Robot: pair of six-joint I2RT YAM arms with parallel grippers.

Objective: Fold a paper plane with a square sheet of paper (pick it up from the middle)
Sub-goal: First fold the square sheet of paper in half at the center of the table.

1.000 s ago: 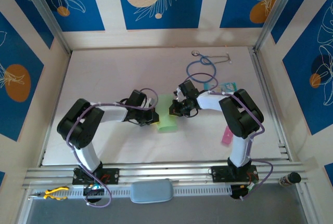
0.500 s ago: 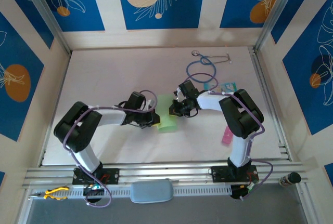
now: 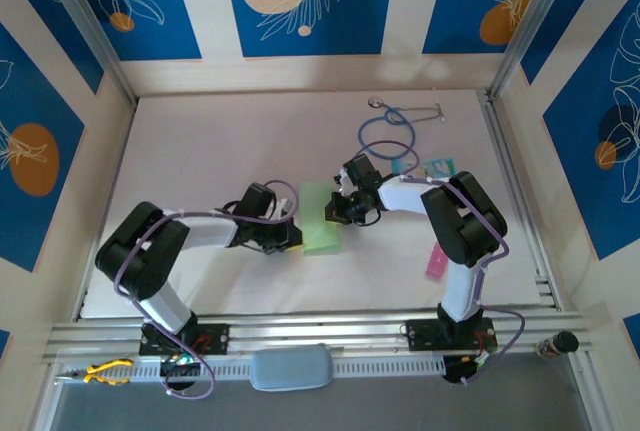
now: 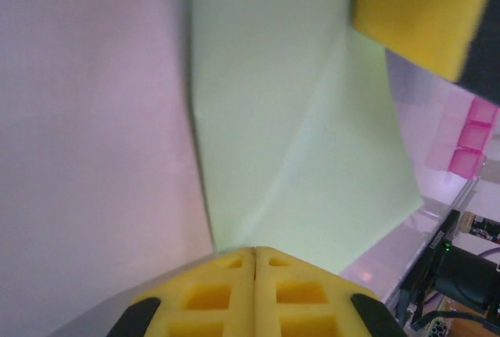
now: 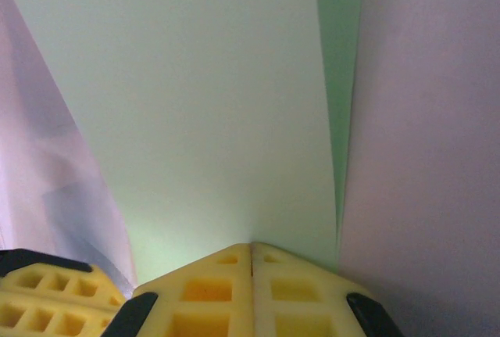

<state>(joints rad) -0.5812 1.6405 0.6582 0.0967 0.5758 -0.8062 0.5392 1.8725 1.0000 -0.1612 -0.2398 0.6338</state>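
Top external view: square sheet of paper (image 3: 318,232) mid-table, light green, creased, folded over on the table (image 3: 200,151). Left claw (image 3: 291,235) clenched at its left edge. Right claw (image 3: 334,213) clenched too, tips on its right edge. Farther right, well apart: pink strip (image 3: 434,263), teal-and-white card (image 3: 437,166).
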